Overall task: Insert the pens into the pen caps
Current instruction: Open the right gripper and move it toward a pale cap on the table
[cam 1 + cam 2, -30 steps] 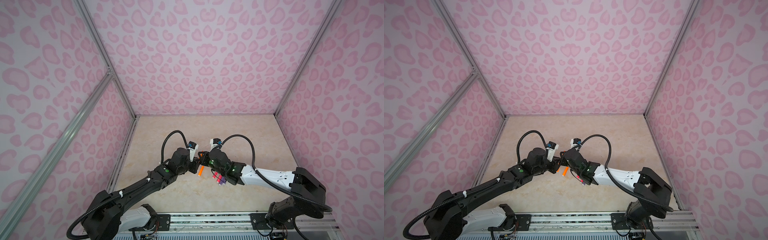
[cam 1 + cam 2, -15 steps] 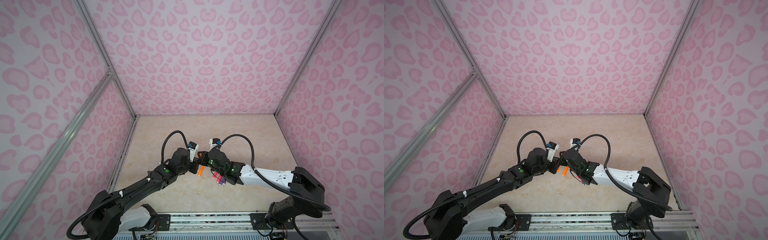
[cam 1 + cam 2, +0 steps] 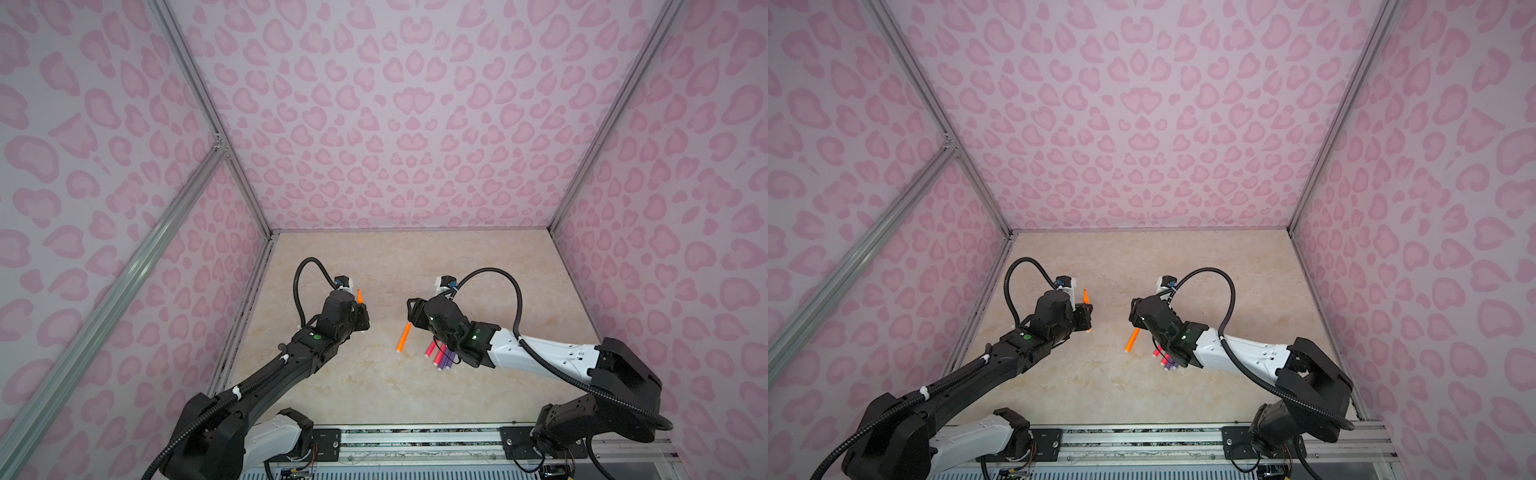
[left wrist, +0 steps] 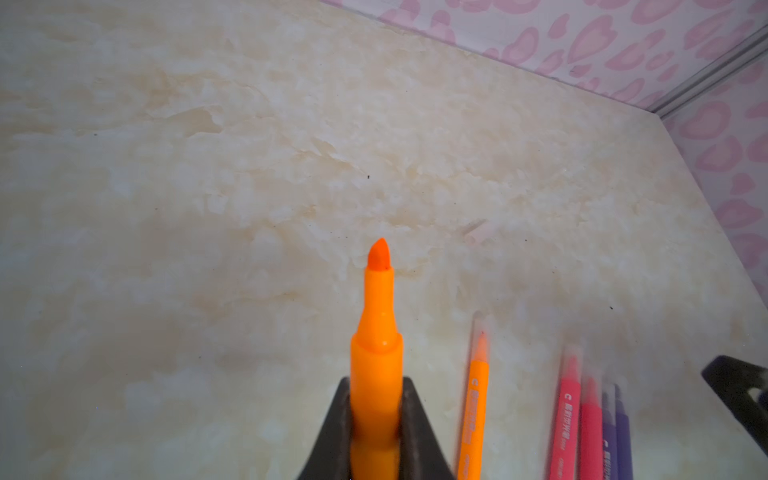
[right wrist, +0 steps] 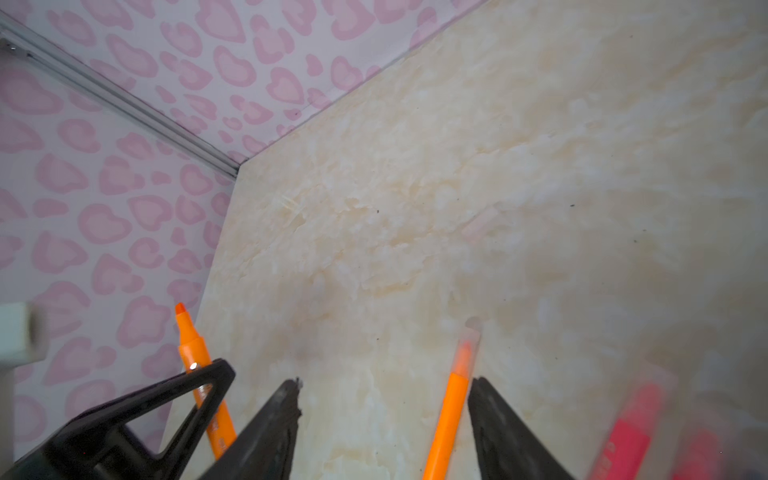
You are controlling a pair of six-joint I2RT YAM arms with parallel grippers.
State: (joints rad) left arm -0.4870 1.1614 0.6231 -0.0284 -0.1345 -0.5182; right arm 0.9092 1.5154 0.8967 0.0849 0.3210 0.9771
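Orange, bare-tipped, clamped by the barrel: one pen in the tightly closed left pincer, held clear of the worktop on its left side, felt tip pointing up and away.

Flat near the middle, a second pen, also orange, tip inside a clear cap. Just beside it, two pink pens and two purple pens in a row, seemingly capped too, though blurred.

Over that row, the right pincer, jaws well apart and gripping nothing. Seen from the wrist, jaws either side of the second pen; contact impossible to tell.

Farther back on the marble, alone, a pale loose cap, well apart from both arms.

Step in hand, by the look of it: the last uncapped pen raised and ready, waiting for its cap.

Next move, probably:
- fetch the loose cap with the free right pincer
- bring its mouth level with the bare tip
- line both up on one axis and press home

Small, smooth, see-through sleeve; likely to skid or tilt under a careless pinch.
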